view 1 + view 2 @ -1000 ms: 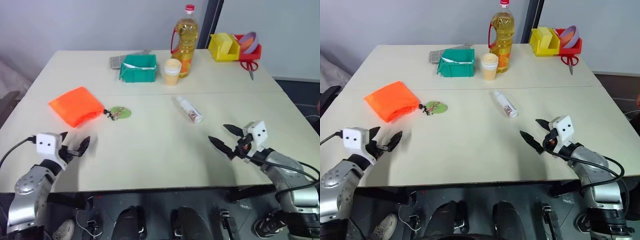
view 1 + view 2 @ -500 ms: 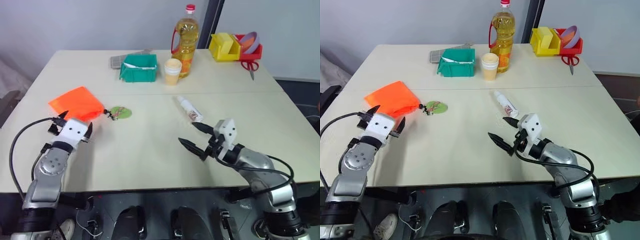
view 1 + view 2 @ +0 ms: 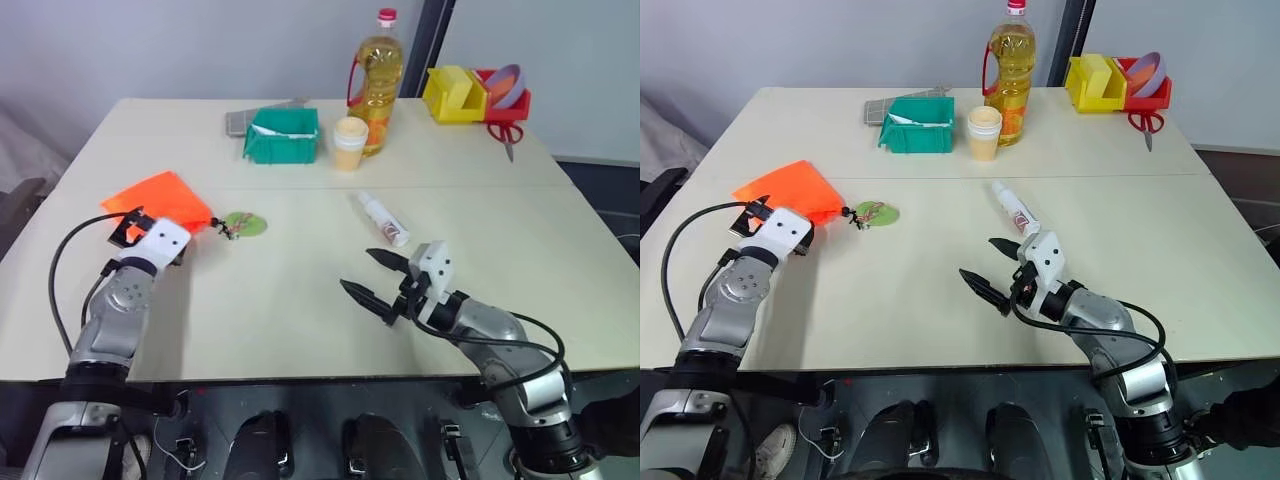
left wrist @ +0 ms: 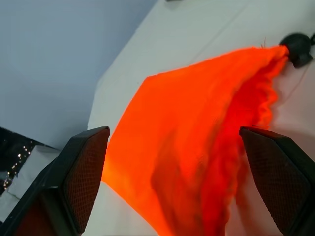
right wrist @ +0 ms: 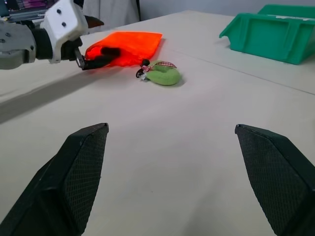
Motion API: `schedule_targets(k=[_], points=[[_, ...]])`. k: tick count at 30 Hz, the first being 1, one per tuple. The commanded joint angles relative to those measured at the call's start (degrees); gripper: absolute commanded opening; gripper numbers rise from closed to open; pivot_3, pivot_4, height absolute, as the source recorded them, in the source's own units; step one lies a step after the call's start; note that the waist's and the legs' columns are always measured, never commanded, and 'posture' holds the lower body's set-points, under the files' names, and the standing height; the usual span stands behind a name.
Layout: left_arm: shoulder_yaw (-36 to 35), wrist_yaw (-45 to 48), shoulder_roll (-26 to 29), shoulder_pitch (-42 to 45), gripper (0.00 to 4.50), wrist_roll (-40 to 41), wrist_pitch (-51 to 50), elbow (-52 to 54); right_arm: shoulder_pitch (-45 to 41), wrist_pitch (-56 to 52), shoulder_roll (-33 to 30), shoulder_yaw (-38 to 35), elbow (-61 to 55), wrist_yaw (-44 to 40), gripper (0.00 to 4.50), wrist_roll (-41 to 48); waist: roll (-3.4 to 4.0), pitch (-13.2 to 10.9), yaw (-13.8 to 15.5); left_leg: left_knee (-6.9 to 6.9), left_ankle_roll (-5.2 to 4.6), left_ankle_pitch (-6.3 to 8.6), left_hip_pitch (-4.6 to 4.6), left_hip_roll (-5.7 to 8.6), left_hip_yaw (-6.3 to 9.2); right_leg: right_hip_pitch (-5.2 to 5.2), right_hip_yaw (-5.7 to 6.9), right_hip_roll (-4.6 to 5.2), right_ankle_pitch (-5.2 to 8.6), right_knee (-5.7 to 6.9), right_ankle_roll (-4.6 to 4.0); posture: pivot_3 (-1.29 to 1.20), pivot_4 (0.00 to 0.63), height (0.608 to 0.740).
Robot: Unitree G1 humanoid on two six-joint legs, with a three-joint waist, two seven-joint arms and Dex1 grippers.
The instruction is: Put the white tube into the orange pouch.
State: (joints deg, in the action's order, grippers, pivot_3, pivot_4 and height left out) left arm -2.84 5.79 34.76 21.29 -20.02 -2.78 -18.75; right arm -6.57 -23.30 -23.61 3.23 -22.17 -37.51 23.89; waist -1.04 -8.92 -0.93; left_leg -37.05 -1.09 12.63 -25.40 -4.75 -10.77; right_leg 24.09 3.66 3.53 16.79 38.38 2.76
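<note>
A pale table [image 3: 300,290] carries an orange pouch [image 3: 160,195] with its green tag [image 3: 241,223], a white tube [image 3: 383,219], a green box [image 3: 284,136], a paper cup [image 3: 348,143], an oil bottle [image 3: 375,80], yellow and red bins [image 3: 474,91] and scissors [image 3: 506,134].

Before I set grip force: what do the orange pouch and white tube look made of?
Orange pouch: soft matte fabric, seemingly; it creases and its mouth puckers. White tube: probably smooth plastic; it has a slight sheen, a rigid-looking straight shape and printed marking.
</note>
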Motion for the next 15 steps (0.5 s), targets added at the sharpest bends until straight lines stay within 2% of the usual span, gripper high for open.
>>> schedule_targets(k=[1, 7, 8, 15], points=[[-0.15, -1.25, 1.47, 1.68, 3.6, -0.81, 1.47, -0.01, 0.55, 0.93, 0.31, -0.32, -2.65, 0.46, 4.5, 0.4, 0.0, 0.0, 0.02, 0.0, 0.0, 0.0, 0.0, 0.0, 0.0, 0.0, 0.0, 0.0, 0.0, 0.0, 0.0, 0.0, 0.15, 0.74], [-0.85, -1.07, 1.96, 2.13, 0.43, -0.23, 1.98, 0.41, 0.72, 1.15, 0.47, 0.06, -2.26, 0.52, 4.5, 0.08, 0.0, 0.0, 0.04, -0.02, -0.01, 0.0, 0.0, 0.0, 0.0, 0.0, 0.0, 0.0, -0.01, 0.02, 0.01, 0.0, 0.15, 0.74], [-1.03, -0.95, 2.04, 2.03, 0.03, -0.07, 1.87, 0.67, 0.58, 1.18, 0.5, 0.14, -2.11, 0.47, 4.5, 0.04, 0.0, 0.0, 0.04, -0.02, -0.01, 0.0, 0.0, 0.0, 0.0, 0.0, 0.0, 0.0, -0.01, 0.02, 0.01, 0.0, 0.15, 0.74], [-1.78, 0.69, 1.75, 1.21, 0.03, 1.98, 0.5, 2.42, -0.81, 1.51, 0.68, 0.69, -0.93, 0.13, 4.5, -0.27, 0.0, 0.0, 0.03, -0.04, 0.0, -0.01, 0.0, 0.0, -0.01, 0.0, 0.01, -0.01, -0.01, 0.05, 0.02, 0.0, 0.15, 0.74]])
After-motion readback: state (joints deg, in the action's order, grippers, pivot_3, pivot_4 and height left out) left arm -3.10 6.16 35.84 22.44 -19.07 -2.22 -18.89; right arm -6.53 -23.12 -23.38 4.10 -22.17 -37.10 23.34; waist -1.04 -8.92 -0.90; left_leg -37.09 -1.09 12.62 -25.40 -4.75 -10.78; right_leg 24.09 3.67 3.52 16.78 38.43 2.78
